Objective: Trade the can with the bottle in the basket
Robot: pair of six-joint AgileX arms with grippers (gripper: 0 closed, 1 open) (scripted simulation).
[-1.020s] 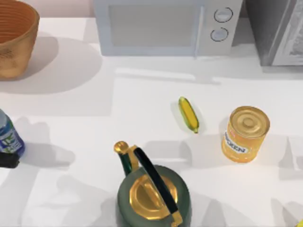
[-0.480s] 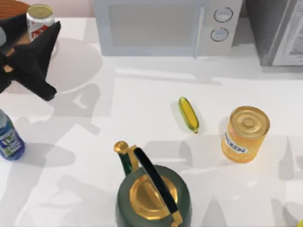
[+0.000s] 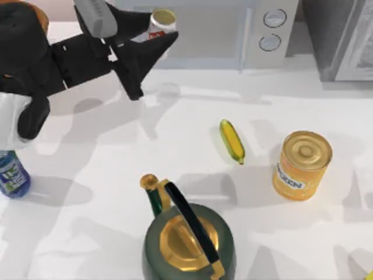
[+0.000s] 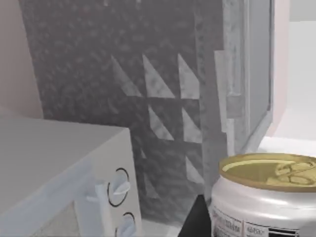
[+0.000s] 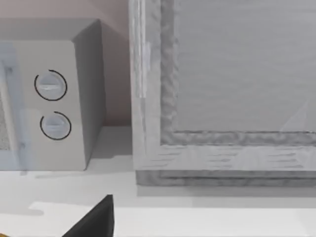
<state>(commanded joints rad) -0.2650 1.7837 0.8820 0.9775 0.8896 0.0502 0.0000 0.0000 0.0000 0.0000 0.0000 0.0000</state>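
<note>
My left gripper [image 3: 154, 36] is shut on the can [image 3: 161, 22], a small white can with a red label and pale gold top, and holds it in the air in front of the microwave. The left wrist view shows the can [image 4: 266, 197] close up beside one dark finger [image 4: 195, 222]. My left arm covers most of the basket [image 3: 39, 13] at the far left corner, leaving a sliver of its orange rim. At the table's left edge the blue bottle [image 3: 11, 175] stands upright. A dark part of my right gripper [image 5: 94, 222] shows low in the right wrist view.
A white microwave [image 3: 233, 35] stands at the back with a grey cabinet [image 3: 344, 41] to its right. A banana lies mid-table, a large orange-yellow can [image 3: 302, 165] stands to its right, and a green and gold kettle [image 3: 187, 236] sits at the front.
My left arm has swung right from the basket, carrying the can up and across to the microwave's front. The bottle, banana, big can and kettle have stayed put.
</note>
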